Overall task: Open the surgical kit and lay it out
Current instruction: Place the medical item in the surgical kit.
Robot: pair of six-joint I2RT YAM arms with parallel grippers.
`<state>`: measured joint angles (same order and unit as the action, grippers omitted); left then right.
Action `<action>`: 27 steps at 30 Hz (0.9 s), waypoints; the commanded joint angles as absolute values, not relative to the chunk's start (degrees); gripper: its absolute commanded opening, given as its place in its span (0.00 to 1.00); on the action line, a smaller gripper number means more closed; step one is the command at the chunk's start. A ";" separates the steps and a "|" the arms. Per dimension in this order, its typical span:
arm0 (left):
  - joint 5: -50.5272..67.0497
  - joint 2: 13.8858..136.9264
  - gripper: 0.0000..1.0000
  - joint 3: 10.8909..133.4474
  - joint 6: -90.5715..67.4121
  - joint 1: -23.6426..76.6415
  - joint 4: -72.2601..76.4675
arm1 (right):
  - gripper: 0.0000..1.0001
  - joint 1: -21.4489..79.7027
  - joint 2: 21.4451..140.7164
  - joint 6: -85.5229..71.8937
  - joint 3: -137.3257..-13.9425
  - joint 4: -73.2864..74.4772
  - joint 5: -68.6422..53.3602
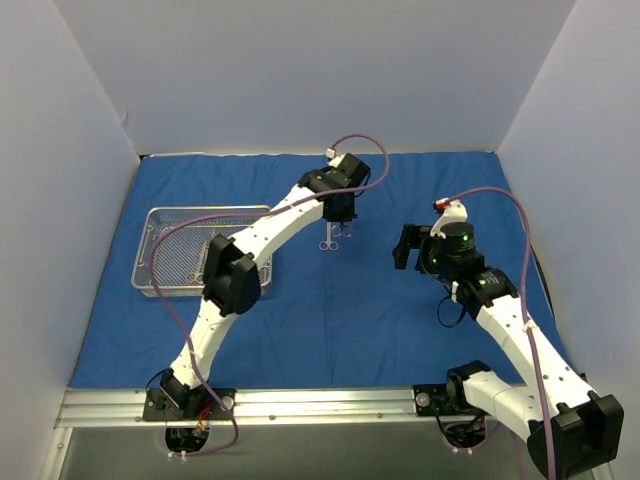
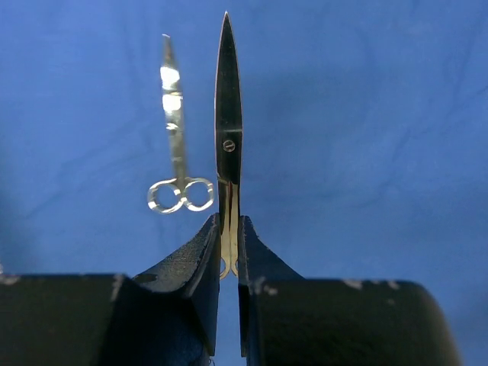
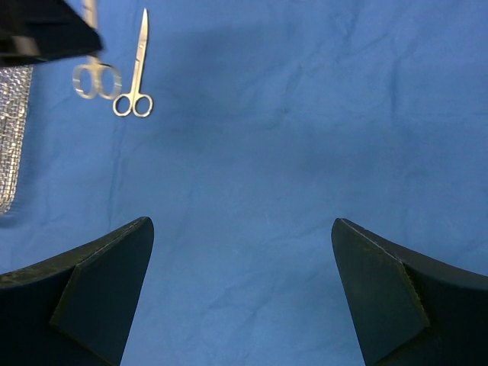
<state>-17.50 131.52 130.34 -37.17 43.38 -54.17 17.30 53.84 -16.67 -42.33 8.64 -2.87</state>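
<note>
Boxed in on three sides by plain white panels: a back wall [image 1: 320, 70], a left wall [image 1: 50, 200] and a right wall [image 1: 590, 150], joined at straight corner seams. Matte and bare, tinted faintly bluish-grey. Lit softly and evenly, with slight shading in the corners. Bounded at the near side by a silver metal rail [image 1: 320, 404], grooved along its length, with a dull grey surface [image 1: 330, 455] below.
</note>
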 commanded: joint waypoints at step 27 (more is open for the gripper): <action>-13.71 148.53 0.02 142.12 -37.62 44.65 -49.57 | 0.97 17.40 53.61 -17.67 -40.17 7.03 -0.18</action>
<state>-14.09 147.46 139.11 -37.28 44.53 -51.55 17.30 53.87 -17.32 -40.60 7.92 -1.45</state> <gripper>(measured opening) 0.180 0.975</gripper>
